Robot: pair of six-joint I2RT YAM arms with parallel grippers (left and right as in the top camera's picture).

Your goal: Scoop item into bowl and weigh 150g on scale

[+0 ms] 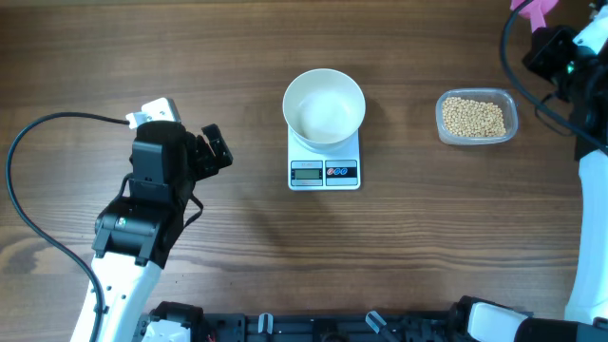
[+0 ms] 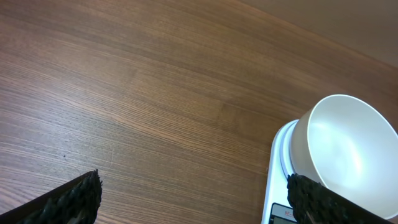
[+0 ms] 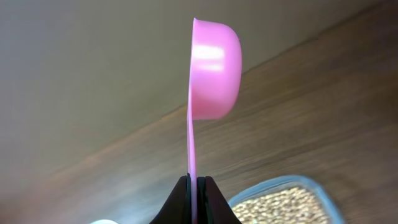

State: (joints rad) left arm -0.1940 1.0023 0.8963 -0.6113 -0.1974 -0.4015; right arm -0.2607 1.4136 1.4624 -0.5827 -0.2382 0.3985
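The white bowl stands on the white scale at the table's middle, and its inside shows only plain white. The beige beans lie in a clear tub to the right. My left gripper hovers open left of the scale, with nothing between its fingers. In the left wrist view the bowl and scale sit to the right of the gripper. My right gripper is shut on the handle of a pink scoop, raised above the beans. The overhead view shows the scoop at the top right.
A black cable loops over the table to the left of the left arm. The right arm's white link runs down the right edge. Dark equipment lines the front edge.
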